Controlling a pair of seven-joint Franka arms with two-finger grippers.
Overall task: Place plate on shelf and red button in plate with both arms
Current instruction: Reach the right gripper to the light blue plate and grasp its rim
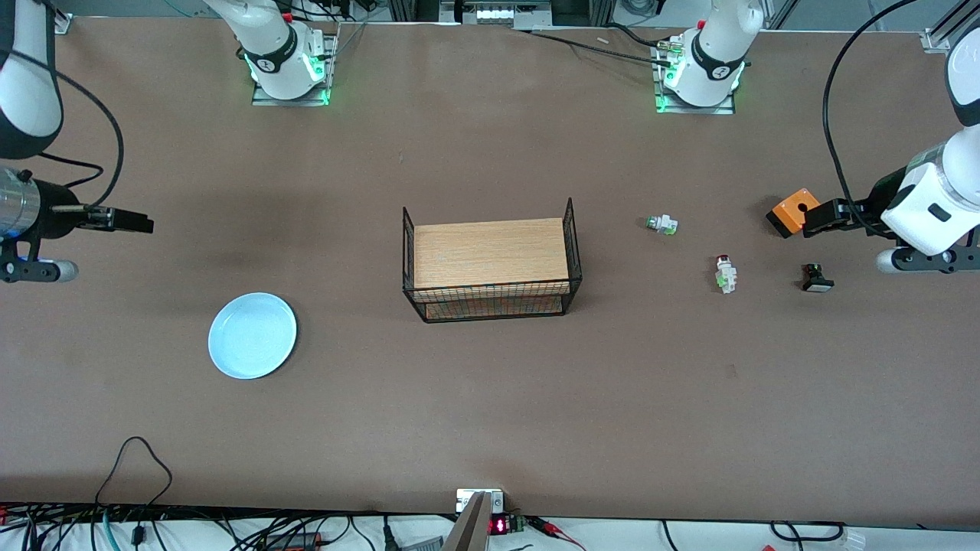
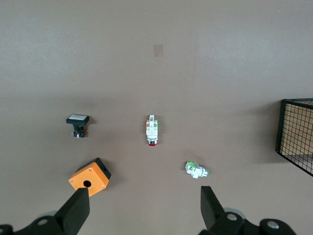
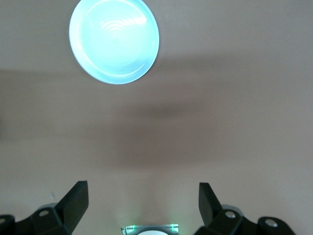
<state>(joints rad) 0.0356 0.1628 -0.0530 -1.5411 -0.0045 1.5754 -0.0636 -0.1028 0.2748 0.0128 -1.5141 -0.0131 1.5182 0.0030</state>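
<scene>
The plate (image 1: 253,335) lay flat on the brown table (image 1: 490,413), closest to the front camera of all the things and toward the right arm's end. Nothing touched it, so it looked ready to be picked up. A little farther from the camera, in the middle of the table, stood a wire basket (image 1: 491,302) with a wooden board (image 1: 490,251) inside, likely the spot where things should go. Toward the left arm's end, the red button (image 1: 725,274) lay on its side, alone. A black button (image 1: 817,278) sat beside it, closer to the table's end. Farther from the camera lay a green button (image 1: 662,224) and an orange box (image 1: 792,212). The right gripper (image 1: 134,222) hung in the air over bare table, above the plate's end, its fingers wide apart and holding nothing. The left gripper (image 1: 818,219) hung over the orange box, fingers wide apart too and empty. The left arm seemed to be waiting and the right arm was moving, each on the side of the thing it would probably fetch.
</scene>
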